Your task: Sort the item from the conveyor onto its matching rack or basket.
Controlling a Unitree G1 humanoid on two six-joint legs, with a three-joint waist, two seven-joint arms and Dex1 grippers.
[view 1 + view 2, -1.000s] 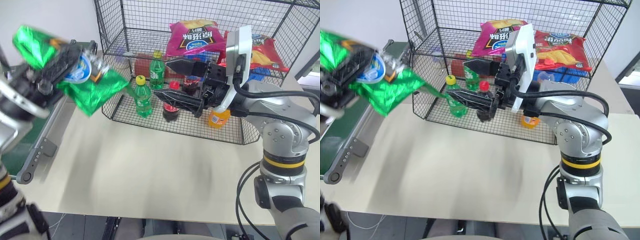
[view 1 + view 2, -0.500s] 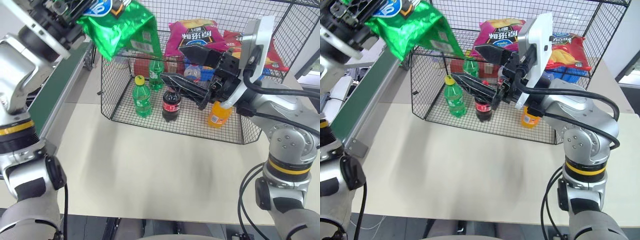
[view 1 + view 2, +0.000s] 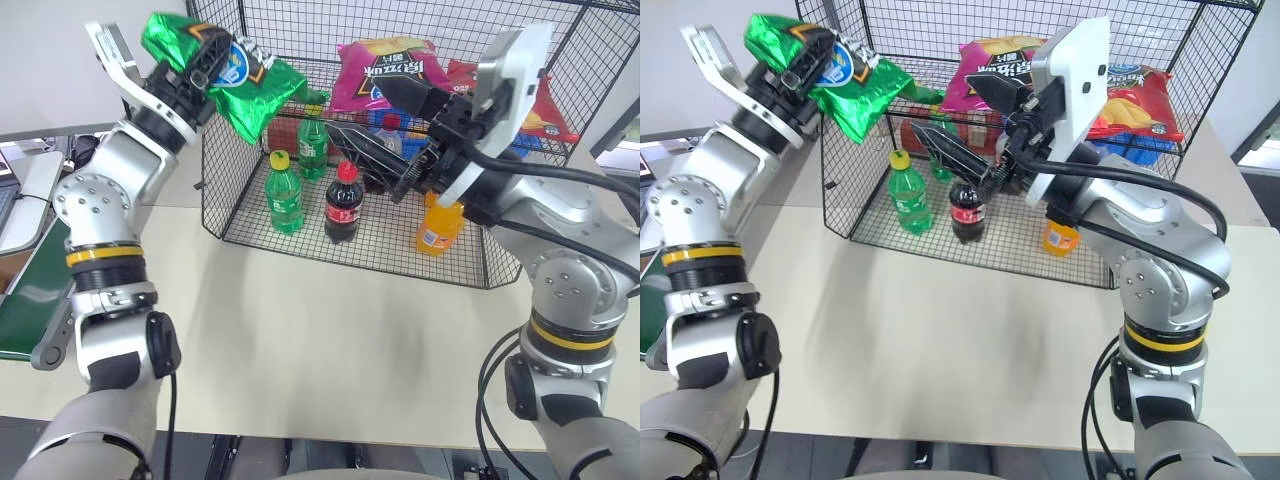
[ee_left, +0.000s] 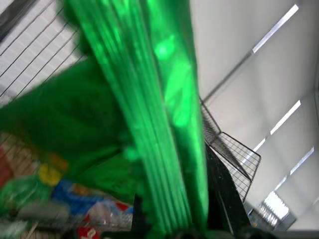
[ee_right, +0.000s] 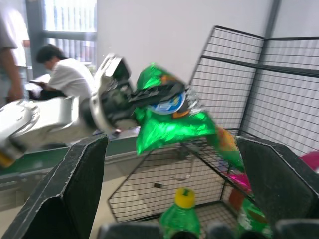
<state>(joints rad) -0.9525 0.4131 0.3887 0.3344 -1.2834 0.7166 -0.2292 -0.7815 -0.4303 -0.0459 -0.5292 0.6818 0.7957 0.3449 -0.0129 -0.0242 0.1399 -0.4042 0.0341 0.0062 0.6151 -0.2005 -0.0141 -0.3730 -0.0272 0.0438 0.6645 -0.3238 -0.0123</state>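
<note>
The left end effector (image 3: 205, 62) was clamped on the green bag (image 3: 240, 85), right beside the cage (image 3: 400, 140); the right end effector (image 3: 385, 130) stood apart.

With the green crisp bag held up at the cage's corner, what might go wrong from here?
1. The left pincer pinches the green crisp bag by one end, so the loose part hangs against the black wire cage at its corner and may snag on the wires.
2. The right pincer, open, sits in front of the cage's opening, close to the bag's likely path, so the arms could collide.
3. The magenta bag already lies on the upper shelf and could be pushed.
</note>
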